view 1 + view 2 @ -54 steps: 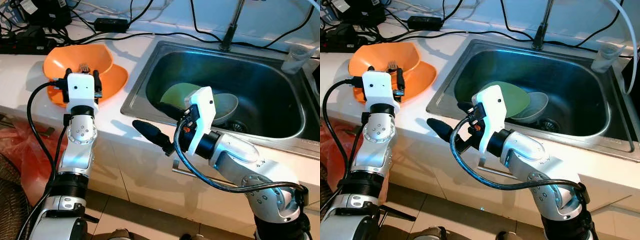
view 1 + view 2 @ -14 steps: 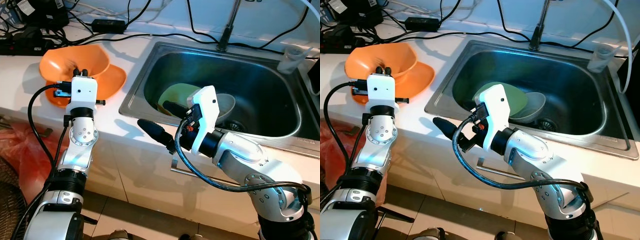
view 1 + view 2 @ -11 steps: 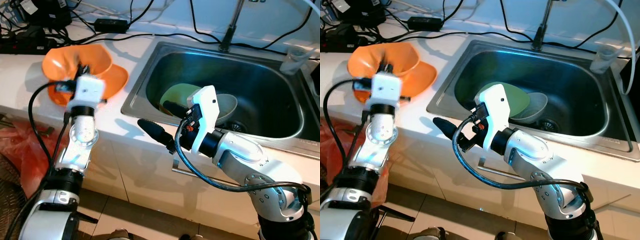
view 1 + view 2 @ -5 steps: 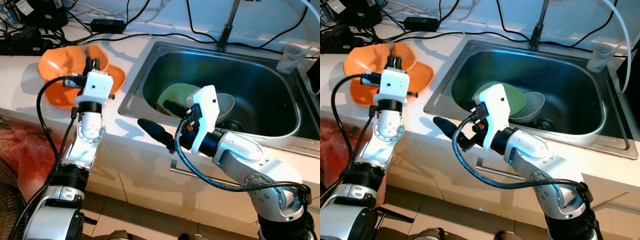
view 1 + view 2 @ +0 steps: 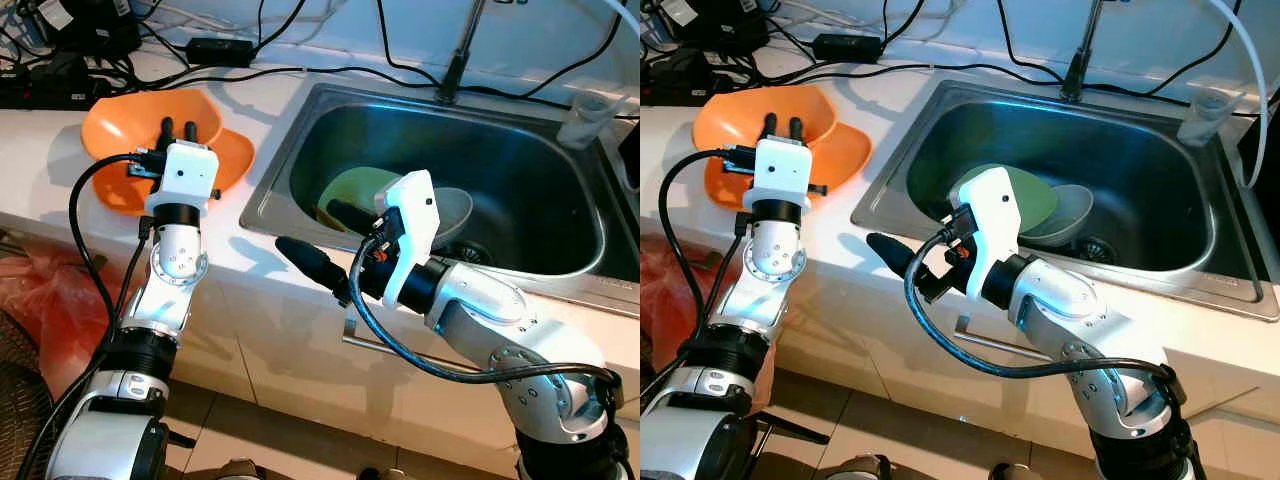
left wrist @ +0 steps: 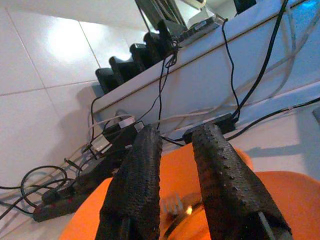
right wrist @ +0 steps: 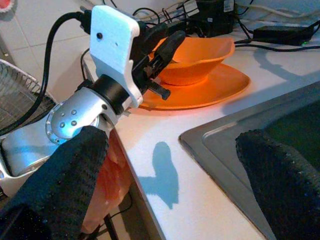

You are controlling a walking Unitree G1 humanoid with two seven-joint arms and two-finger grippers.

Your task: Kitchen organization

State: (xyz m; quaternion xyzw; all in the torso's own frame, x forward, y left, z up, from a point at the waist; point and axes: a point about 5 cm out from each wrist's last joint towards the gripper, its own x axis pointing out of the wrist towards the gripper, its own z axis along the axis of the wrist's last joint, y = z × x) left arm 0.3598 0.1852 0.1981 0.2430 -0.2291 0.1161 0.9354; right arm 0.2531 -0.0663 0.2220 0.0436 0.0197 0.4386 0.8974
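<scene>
White surface [image 5: 265,250] with steel sink [image 5: 590,255] set into it; faucet [image 5: 455,70] at the back edge, clear cup [image 5: 583,118] on the far right rim. Orange bowl [image 5: 115,120] nested on orange plate [image 5: 235,160] at the left of the surface, close beside the sink; fork [image 6: 172,204] lying inside the bowl, tines visible between the fingers in the left wrist view. Likely parked there as a stack ready to carry. Green plate [image 5: 1035,200] and grey bowl [image 5: 1075,210] down in the sink basin, leaning on each other near the drain, probably waiting for sorting. Cables and power strip [image 5: 50,90] along the back wall behind the orange stack. Left gripper [image 5: 177,128] raised over the orange bowl, forearm near vertical, wrist pointing fingers up and away toward the wall; fingers a little apart, holding nothing, fork below them. Looks like an approach to the bowl or fork, grasp not yet made. Right gripper [image 5: 320,240] held out over the front edge of the surface beside the sink's near-left corner, elbow low, forearm angled up and leftward across the cabinet front; fingers spread wide, empty, one over the surface edge and one over the sink rim. Posed as if on standby, facing the left arm. Red plastic bag [image 5: 40,290] hanging below the surface at left.
</scene>
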